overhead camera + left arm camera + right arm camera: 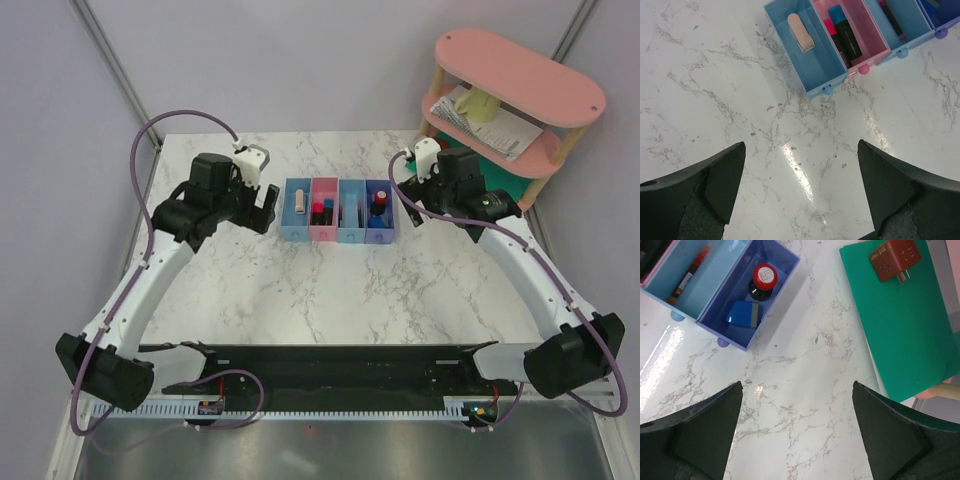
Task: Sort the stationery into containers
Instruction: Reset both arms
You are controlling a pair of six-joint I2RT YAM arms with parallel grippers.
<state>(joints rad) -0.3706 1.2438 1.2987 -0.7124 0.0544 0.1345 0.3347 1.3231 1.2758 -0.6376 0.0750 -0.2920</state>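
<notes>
The row of four joined bins (340, 238) stands at the middle back of the table. The beige eraser (801, 32) lies in the left light blue bin (827, 82). Both highlighters (842, 35) lie in the pink bin. A red pen (687, 276) lies in the other light blue bin. The black-red bottle (763, 279) and the blue-white block (742, 315) sit in the purple-blue bin (771, 302). My left gripper (265, 205) (801, 150) is open and empty, just left of the row. My right gripper (405, 195) (797, 387) is open and empty, just right of it.
A pink oval two-tier shelf (520, 90) stands at the back right with a yellow mug (480, 103) and papers (500, 128) on its lower tier. A green mat (900, 315) with a red-brown pronged block (894, 259) lies under it.
</notes>
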